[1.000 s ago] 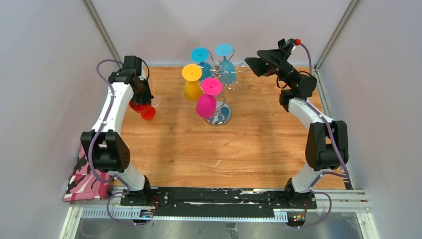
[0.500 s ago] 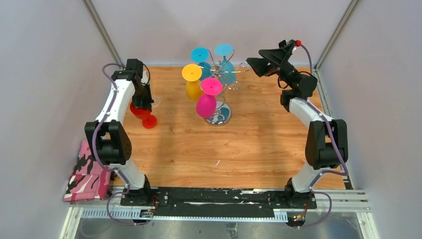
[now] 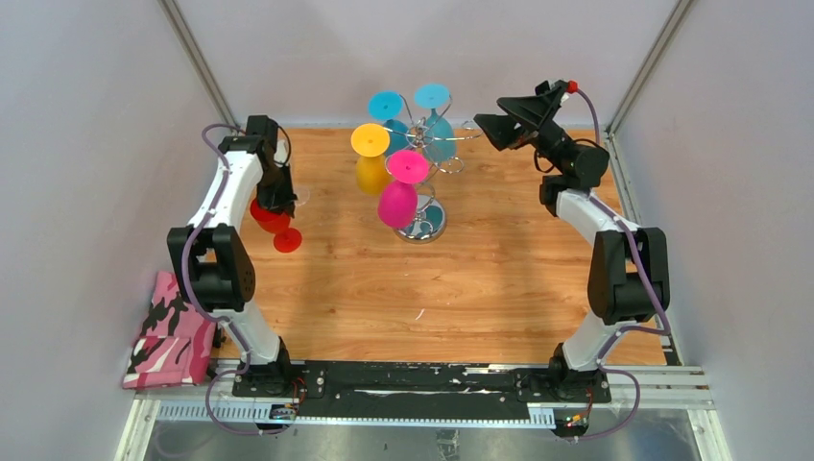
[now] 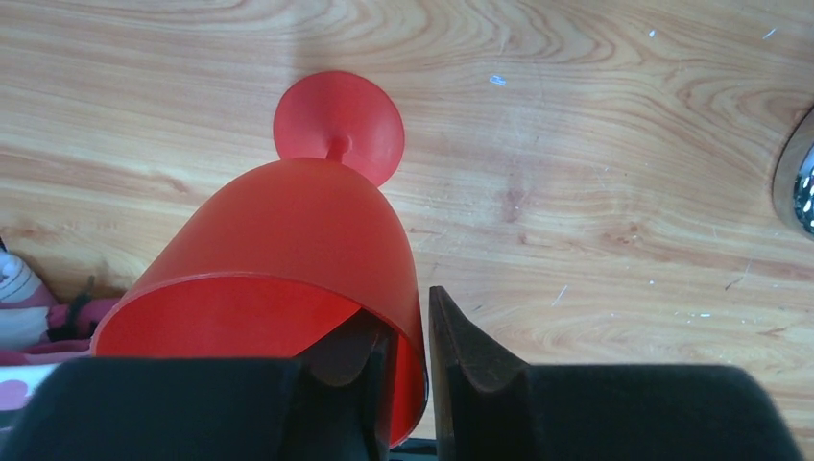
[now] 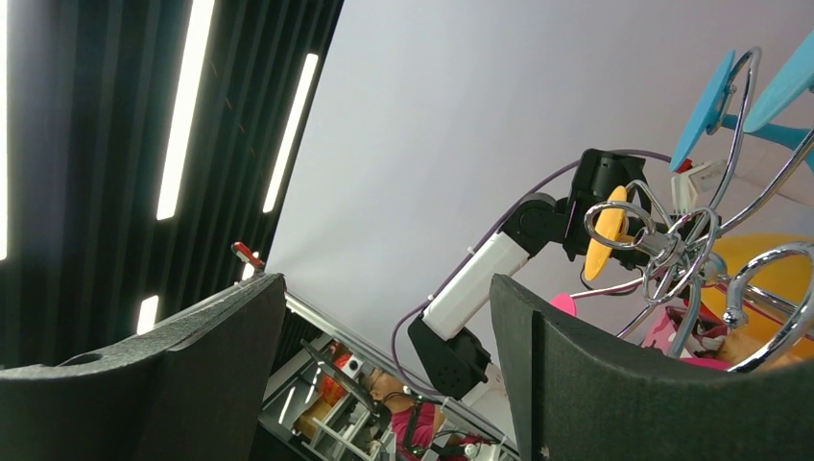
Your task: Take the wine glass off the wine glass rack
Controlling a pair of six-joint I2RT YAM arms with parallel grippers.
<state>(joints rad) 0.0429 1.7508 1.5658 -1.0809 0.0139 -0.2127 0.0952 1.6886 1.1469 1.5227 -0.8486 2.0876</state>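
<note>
The chrome wine glass rack [image 3: 422, 223] stands at the back middle of the table, its scroll arms [image 5: 672, 250] carrying a yellow wine glass [image 3: 370, 154], a pink one [image 3: 399, 190] and two blue ones [image 3: 434, 110] upside down. A red wine glass [image 4: 288, 250] stands at the left with its foot [image 3: 286, 240] on the wood. My left gripper [image 4: 408, 327] straddles its rim, one finger inside the bowl and one outside, the jaws slightly parted. My right gripper [image 3: 485, 128] hangs open just right of the rack's arms, holding nothing.
A pink camouflage cloth [image 3: 173, 336] lies off the table's front left corner, near the left arm's base. Grey walls close in the table on three sides. The rack's mirrored base edge [image 4: 797, 182] shows at the right of the left wrist view.
The left arm brought the red glass nearer and down until its foot rests on the wood, and its jaws have started to part. The right arm barely moved.
</note>
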